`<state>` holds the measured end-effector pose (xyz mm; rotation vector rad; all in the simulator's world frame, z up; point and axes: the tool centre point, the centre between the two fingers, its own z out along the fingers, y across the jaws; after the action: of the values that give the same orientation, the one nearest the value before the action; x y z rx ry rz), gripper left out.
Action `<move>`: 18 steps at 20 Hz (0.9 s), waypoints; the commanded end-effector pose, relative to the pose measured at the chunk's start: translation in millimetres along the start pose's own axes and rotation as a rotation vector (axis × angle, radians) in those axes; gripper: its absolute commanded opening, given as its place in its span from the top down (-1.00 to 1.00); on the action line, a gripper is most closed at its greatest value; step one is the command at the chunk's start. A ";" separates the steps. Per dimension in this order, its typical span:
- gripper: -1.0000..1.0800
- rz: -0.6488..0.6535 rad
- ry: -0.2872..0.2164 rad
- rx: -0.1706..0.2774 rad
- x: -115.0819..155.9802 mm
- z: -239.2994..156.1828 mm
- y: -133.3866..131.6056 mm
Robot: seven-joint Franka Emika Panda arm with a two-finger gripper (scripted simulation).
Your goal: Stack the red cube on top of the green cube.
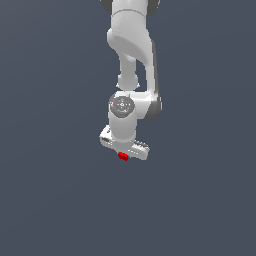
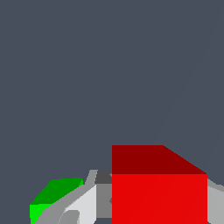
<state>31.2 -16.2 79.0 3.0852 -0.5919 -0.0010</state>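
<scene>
The red cube (image 2: 159,192) fills the lower part of the wrist view, with a grey finger (image 2: 103,197) against one side and the other finger (image 2: 215,201) against the opposite side. My gripper (image 2: 159,210) is shut on it. The green cube (image 2: 54,192) lies close beside it, looks smaller, and is partly hidden behind a finger. In the exterior view the gripper (image 1: 125,153) points down from the white hand, the red cube (image 1: 123,156) shows just under it, and only a sliver of the green cube (image 1: 145,159) peeks out at the hand's edge on the exterior view's right.
A plain dark grey surface (image 1: 60,200) lies all around. The white arm (image 1: 131,45) reaches in from the top of the exterior view. No other objects show.
</scene>
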 end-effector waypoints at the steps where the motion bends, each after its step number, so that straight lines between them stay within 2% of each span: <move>1: 1.00 0.001 0.001 0.000 -16.8 4.6 -19.4; 6: 1.00 0.001 0.001 0.000 -44.4 13.4 -53.8; 10: 1.00 0.001 0.001 0.000 -58.2 17.8 -71.5; 18: 1.00 0.002 0.001 0.000 -60.7 19.3 -77.4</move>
<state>2.6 79.4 59.4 3.0852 -0.5932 -0.0007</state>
